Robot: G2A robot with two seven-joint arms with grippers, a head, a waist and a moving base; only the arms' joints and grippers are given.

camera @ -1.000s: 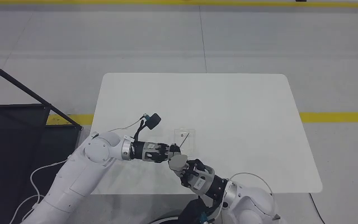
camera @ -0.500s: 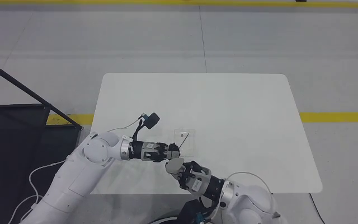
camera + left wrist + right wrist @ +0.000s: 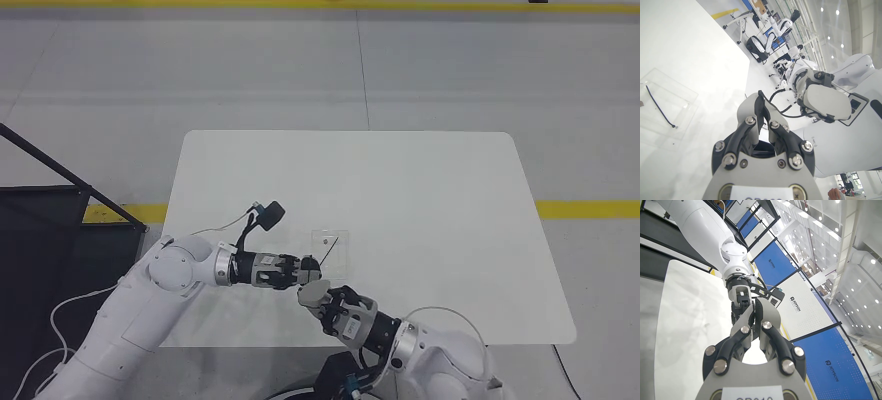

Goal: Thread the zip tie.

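Top view: my left tool (image 3: 308, 268) pinches the zip tie (image 3: 780, 112) above the surface (image 3: 430, 200), right tool (image 3: 312, 291) closed just beside; I should align tip and head slowly.

Left tool (image 3: 309, 268) near right tool (image 3: 313, 291), tray (image 3: 338, 238) beside, open table (image 3: 430, 200) beyond

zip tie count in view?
2. One zip tie lies loose on the clear tray; a second zip tie runs from the shut left claw toward the right claw. Claws may hide more.
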